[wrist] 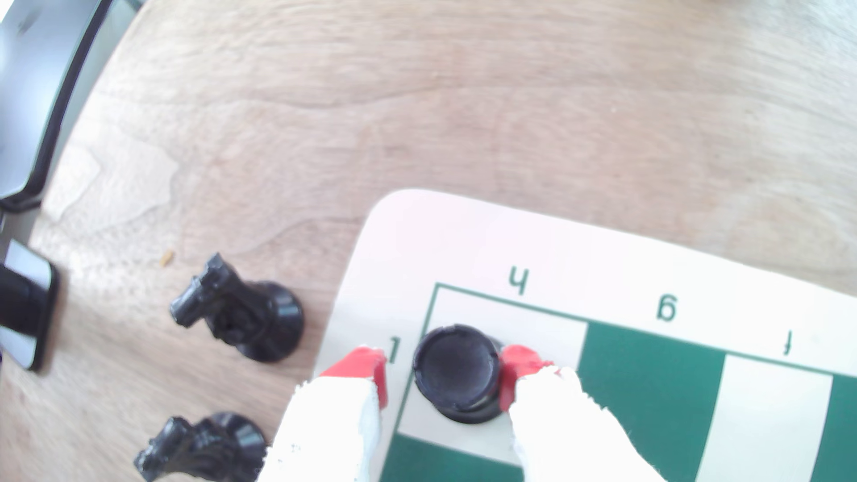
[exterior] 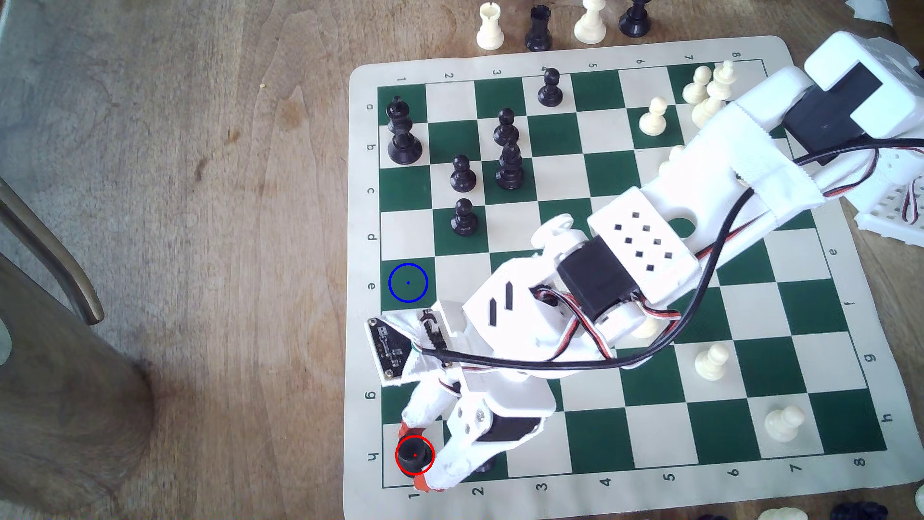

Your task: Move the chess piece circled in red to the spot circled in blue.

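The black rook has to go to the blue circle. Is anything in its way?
Nothing visible. The black rook sits three squares from the blue circle, and the squares between hold no pieces, though the arm's small circuit board overhangs them.

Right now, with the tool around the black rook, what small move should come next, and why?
Probably close the tool on the black rook. In the wrist view the red fingertips sit on both sides of it, one seemingly touching, the other with a small gap, so it does not look clamped. The rook stands upright on its cream corner square; the blue-ringed square is free.
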